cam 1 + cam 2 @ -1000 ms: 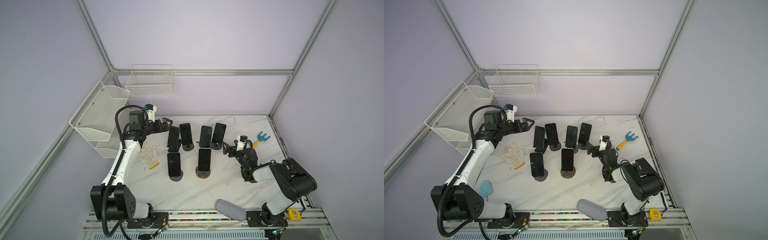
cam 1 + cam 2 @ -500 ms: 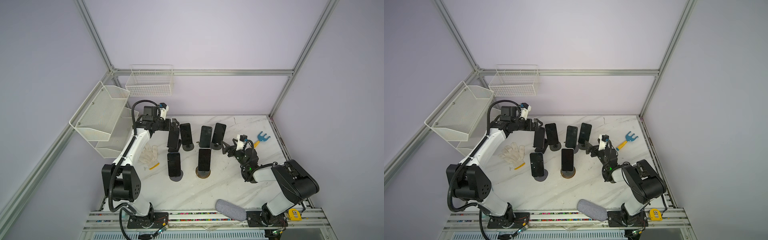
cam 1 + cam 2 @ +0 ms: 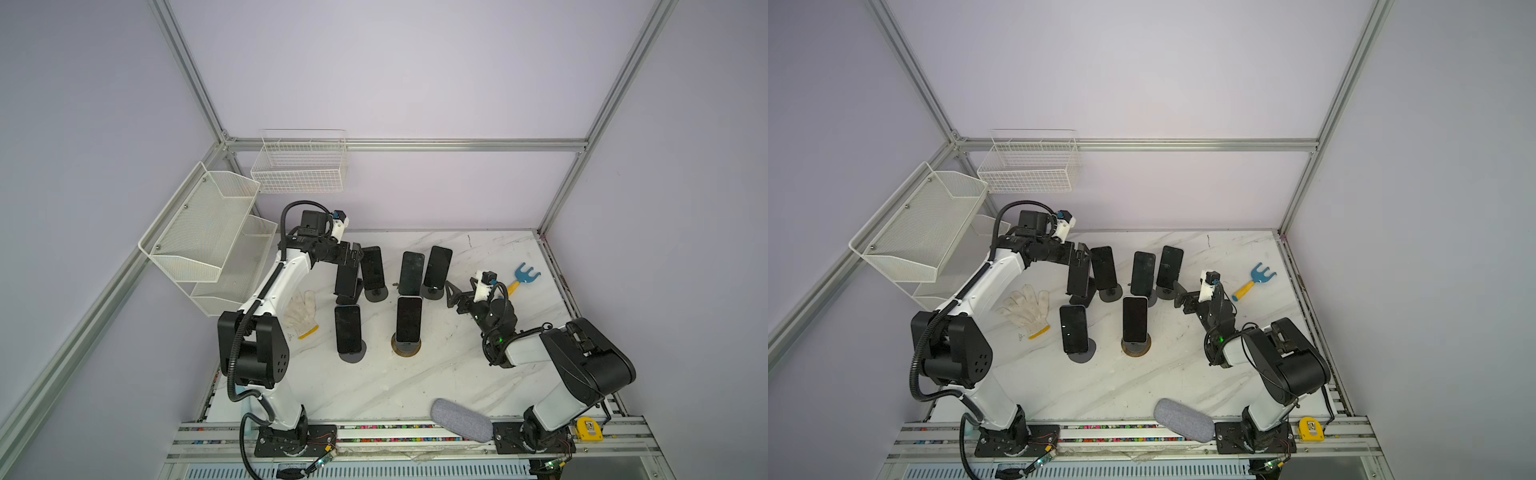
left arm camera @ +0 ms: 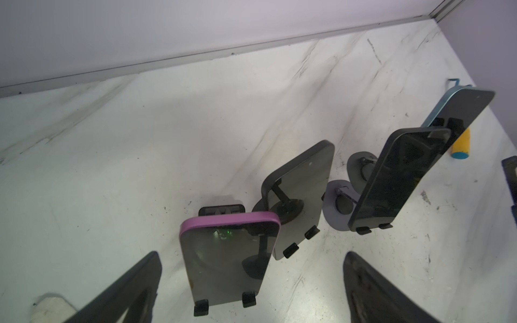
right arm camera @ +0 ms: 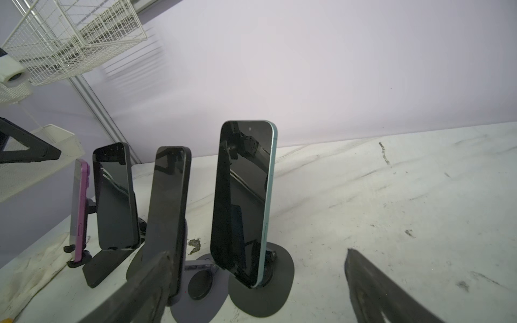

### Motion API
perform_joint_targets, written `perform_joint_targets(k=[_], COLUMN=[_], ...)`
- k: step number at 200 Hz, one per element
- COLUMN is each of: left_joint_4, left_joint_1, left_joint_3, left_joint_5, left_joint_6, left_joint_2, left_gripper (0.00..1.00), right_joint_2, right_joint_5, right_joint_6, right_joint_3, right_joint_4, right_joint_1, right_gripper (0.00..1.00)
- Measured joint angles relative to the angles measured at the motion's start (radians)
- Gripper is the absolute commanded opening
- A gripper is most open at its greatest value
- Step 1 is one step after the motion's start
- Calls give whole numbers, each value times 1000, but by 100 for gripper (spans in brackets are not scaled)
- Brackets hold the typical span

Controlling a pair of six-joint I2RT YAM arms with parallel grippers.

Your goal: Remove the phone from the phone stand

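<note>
On white marble table (image 3: pixel 415 386): 6 dark phone stands (image 3: pixel 353 355), each carrying 1 dark-screened phone (image 3: pixel 409 318), 4 along the back edge, 2 in front. On the walls: white wire basket (image 3: pixel 299 166), white mesh 2-tier shelf (image 3: pixel 208 232). Left gripper (image 3: pixel 354 258): reaches over the back row's left end, jaws spread either side of purple-cased phone (image 4: pixel 229 265), fingers (image 4: pixel 126 288) clear of it; phone seated in its black stand (image 4: pixel 222 210). Right gripper (image 3: pixel 452 297): sits low by the row's right end, jaws spread.
</note>
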Motion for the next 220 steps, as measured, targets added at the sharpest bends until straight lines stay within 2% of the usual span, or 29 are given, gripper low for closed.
perform_joint_targets(k=[31, 79, 122, 170, 220], left_joint_4=[-5, -15, -15, -16, -18], left_joint_1=[-37, -38, -38, -39, -51], left_joint_3=[0, 0, 0, 0, 0], left_joint_5=[-62, -131, -142, -148, -210], left_joint_6=[24, 24, 23, 23, 22], left_joint_2=[26, 71, 89, 120, 128], left_gripper=[100, 100, 100, 100, 97], right_joint_2=[9, -21, -102, -105, -106], right_joint_5=[16, 19, 31, 42, 42], right_joint_6=[0, -11, -52, -63, -69], right_joint_3=[0, 6, 13, 16, 27], right_joint_4=[-4, -42, -78, -96, -127], right_joint_1=[0, 1, 17, 18, 18], right_gripper=[97, 97, 97, 97, 97])
